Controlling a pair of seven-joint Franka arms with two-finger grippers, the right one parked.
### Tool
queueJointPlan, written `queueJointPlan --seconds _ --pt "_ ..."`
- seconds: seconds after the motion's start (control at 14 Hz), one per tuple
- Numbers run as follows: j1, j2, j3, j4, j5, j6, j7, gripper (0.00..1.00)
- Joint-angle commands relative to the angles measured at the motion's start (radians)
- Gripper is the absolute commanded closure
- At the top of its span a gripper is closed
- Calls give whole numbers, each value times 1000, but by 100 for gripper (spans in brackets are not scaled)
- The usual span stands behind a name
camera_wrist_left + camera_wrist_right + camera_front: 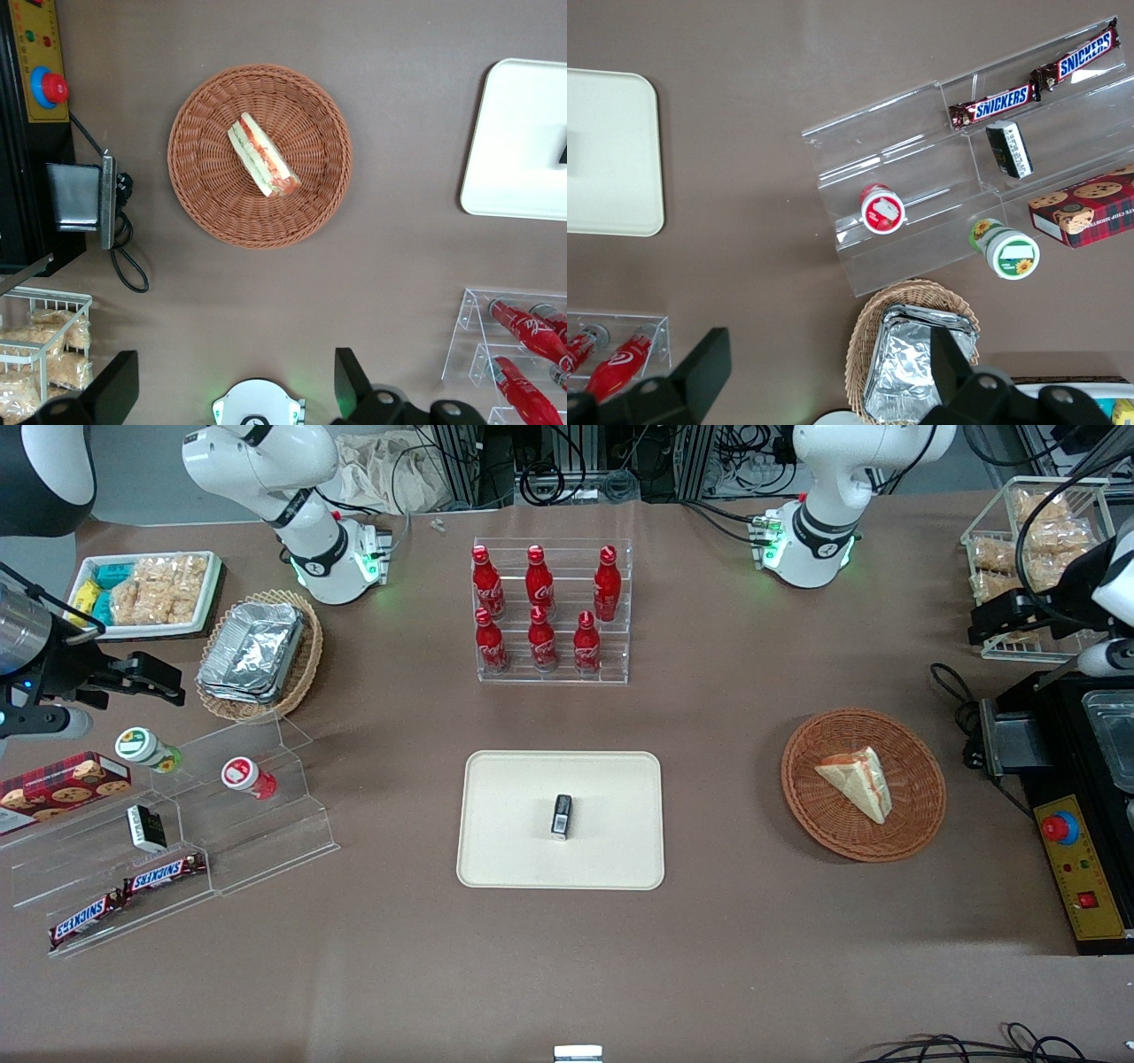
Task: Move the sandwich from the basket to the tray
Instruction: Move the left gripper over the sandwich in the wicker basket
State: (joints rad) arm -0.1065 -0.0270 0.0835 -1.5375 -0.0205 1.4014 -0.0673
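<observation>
Counter: a brown matte counter (726, 957) carries everything; cables and metal framing run along its edge farthest from the front camera.
Sandwich: the sandwich (856, 781) rests on its edge in the basket (815, 815), its red and pale filling edge showing clearly from the wrist (264, 155).
Basket: round, reddish-brown wicker (204, 190), toward the working arm's end of the counter, well apart from the tray.
Tray: the cream-white tray (505, 850) sits mid-counter, nearer the front camera than the acrylic rack of red cola bottles (540, 607); a small dark packet (561, 817) stands on it. The wrist view shows only one rounded end of it (514, 142).
Tool: the tool (235, 385) hangs high above the counter, farther from the front camera than the basket, its two dark fingers (350, 381) spread wide apart with nothing between them. In the front view it is cut off at the frame edge.
Beside the basket: a black box with a red button on a yellow panel (1076, 868), partly cut off, and a wire rack of snack bags (1032, 540).
Parked arm's end: an oval wicker basket of foil containers (257, 651), a white tray of snack packets (146, 593), and acrylic steps with Snickers bars (164, 874).
</observation>
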Motion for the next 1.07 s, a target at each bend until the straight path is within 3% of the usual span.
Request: queueJointPlan --seconds 0.0,0.29,0.71,1.0 --pt "-19 19 -4 39 25 -16 11 1" --pt "-18 68 -4 7 54 10 -107 0" --pt "-12 4 -2 -453 53 468 -395 1" --pt "-6 15 5 -680 53 787 -589 1"
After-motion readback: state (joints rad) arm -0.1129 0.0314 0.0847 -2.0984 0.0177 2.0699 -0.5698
